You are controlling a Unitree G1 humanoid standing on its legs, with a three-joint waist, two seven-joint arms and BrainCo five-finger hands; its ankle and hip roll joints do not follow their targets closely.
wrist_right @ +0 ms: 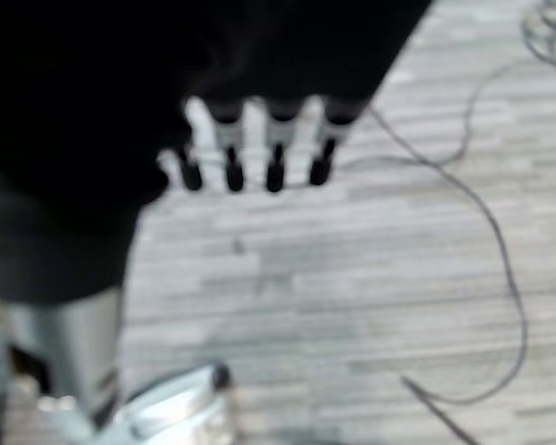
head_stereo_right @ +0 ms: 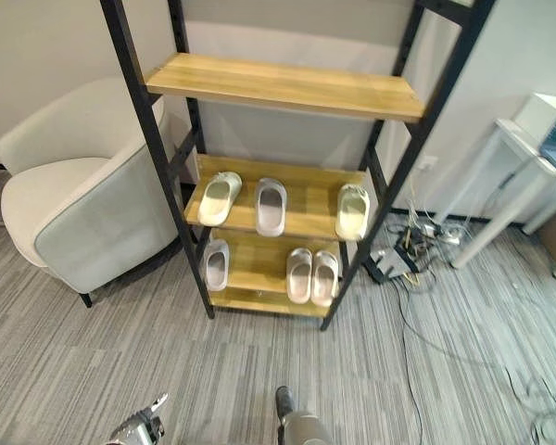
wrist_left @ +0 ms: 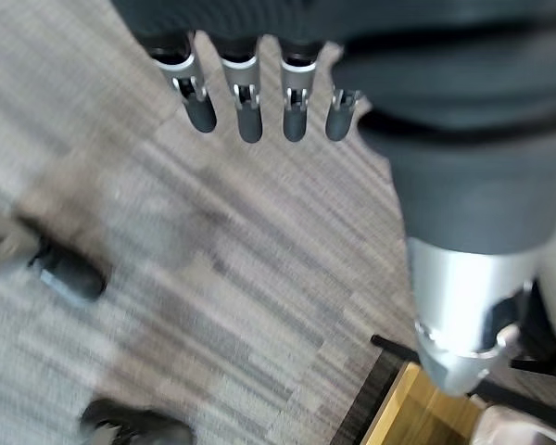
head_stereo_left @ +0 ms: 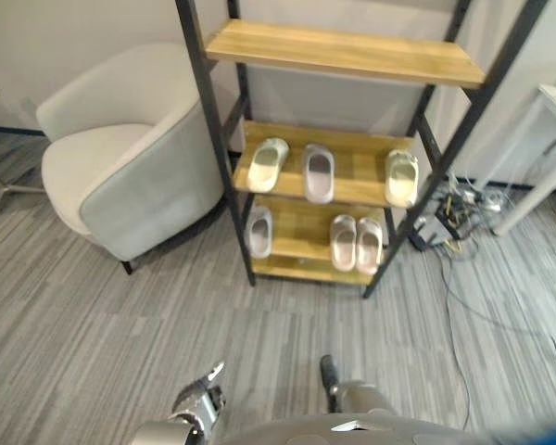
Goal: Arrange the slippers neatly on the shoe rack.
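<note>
While six pale slippers (head_stereo_left: 318, 172) sit on the shoe rack (head_stereo_left: 338, 52) (three on the middle shelf, three on the bottom one, a pair at 5 o'clock), the left hand (wrist_left: 250, 88) and right hand (wrist_right: 250, 153) hang over carpet, fingers straight, holding nothing.

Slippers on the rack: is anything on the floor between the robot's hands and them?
Nothing visible. Bare carpet lies between both hands, left and right, and the shoe rack holding the slippers. The armchair stands beside the rack on the robot's left, and the cables lie off to the right.
</note>
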